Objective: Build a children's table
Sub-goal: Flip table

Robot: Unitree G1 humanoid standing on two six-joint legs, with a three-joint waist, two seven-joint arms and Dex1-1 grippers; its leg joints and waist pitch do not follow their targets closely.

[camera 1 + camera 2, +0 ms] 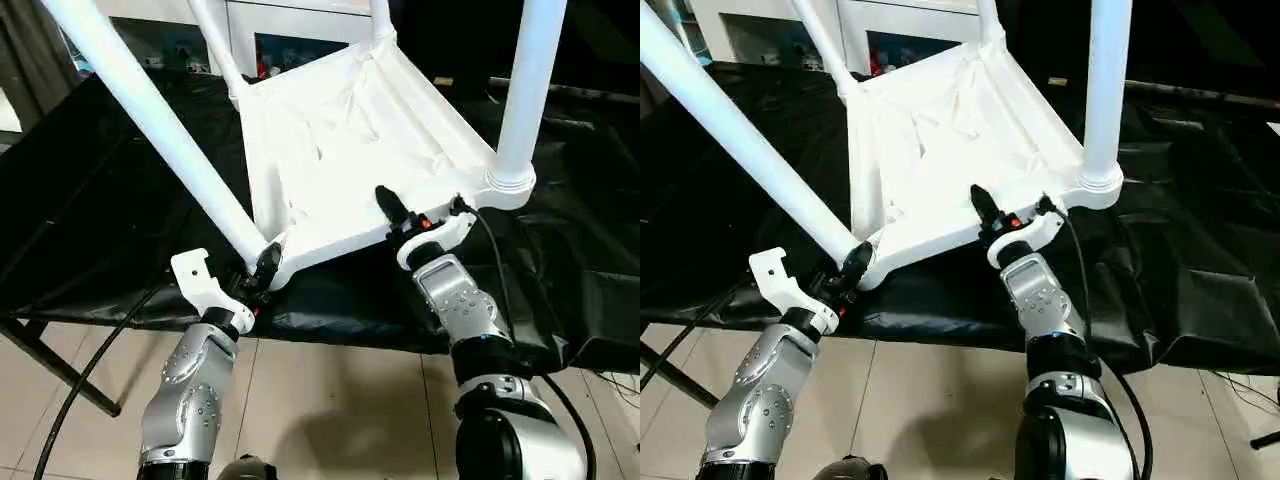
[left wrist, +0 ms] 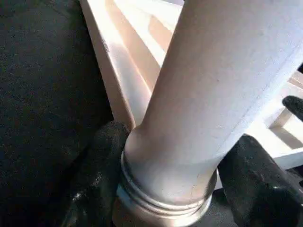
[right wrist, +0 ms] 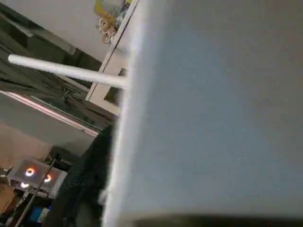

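Note:
The white children's table lies upside down and tilted on a black cloth, its ribbed tabletop (image 1: 340, 150) facing up. Legs stand in its corner sockets: a long near-left leg (image 1: 150, 110), a near-right leg (image 1: 528, 90) and two at the far corners (image 1: 215, 40). My left gripper (image 1: 262, 268) is shut on the base of the near-left leg (image 2: 213, 94), right at the socket, with a black finger (image 2: 102, 156) pressed on either side. At the middle of the tabletop's near rim sits my right gripper (image 1: 392, 212), straddling the edge.
The black cloth (image 1: 120, 230) covers a work table whose front edge runs just ahead of my forearms. A white glass-door cabinet (image 1: 290, 30) stands behind. A black cable (image 1: 90, 370) hangs by my left arm over the tiled floor.

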